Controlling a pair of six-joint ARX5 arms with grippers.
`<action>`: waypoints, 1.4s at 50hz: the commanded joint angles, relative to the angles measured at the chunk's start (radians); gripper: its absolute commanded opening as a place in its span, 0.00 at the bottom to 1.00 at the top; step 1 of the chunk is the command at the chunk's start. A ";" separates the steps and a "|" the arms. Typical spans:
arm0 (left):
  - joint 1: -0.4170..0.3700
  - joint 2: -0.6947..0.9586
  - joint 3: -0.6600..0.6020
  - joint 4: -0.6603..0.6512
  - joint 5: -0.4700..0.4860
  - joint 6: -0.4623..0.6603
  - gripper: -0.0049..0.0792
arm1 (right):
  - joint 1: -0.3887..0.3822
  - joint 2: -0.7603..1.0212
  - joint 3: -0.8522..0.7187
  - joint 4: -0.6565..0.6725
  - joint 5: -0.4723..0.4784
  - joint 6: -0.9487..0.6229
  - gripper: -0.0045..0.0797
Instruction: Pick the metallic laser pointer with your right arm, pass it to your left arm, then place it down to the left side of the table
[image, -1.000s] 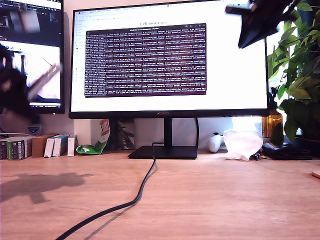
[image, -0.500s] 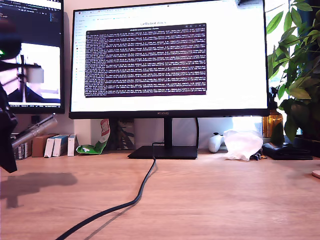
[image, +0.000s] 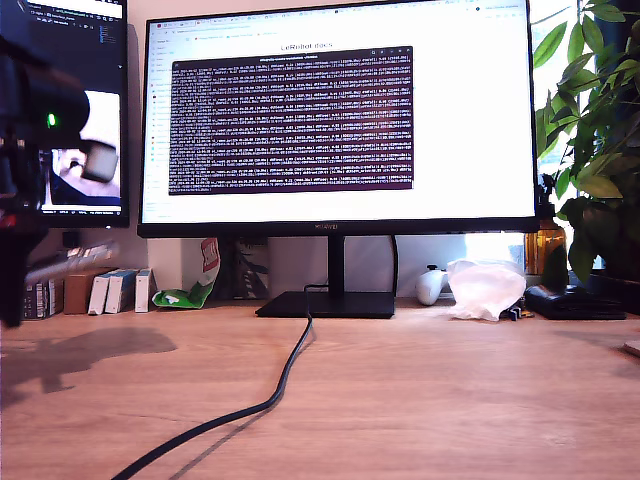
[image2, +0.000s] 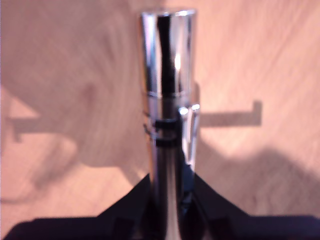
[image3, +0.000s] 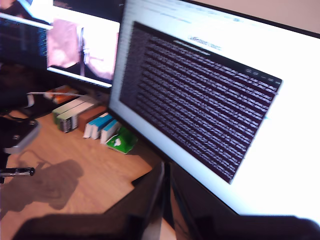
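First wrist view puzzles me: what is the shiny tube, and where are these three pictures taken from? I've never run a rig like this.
I am two robot arms at a desk, each ending in a two-fingered hand with a small camera on it. The first wrist view looks along my first hand, which is shut on the metallic laser pointer; the wood behind it is the table. The exterior view comes from a separate camera low near the table top, facing the monitor. There the same arm shows dark and blurred at that view's left, holding the pointer above the wood. A black cable runs across the table. The second wrist view rides my second hand, which points toward the monitor and holds nothing.
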 joint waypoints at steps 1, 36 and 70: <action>0.000 0.045 0.012 -0.022 0.000 0.003 0.03 | 0.010 -0.010 -0.024 -0.003 -0.006 -0.008 0.04; 0.027 0.174 0.056 -0.081 0.009 -0.024 0.05 | 0.022 -0.010 -0.024 -0.009 -0.060 -0.025 0.04; 0.031 0.079 0.086 -0.040 0.062 -0.127 0.04 | -0.029 -0.012 -0.024 -0.070 0.105 0.055 0.04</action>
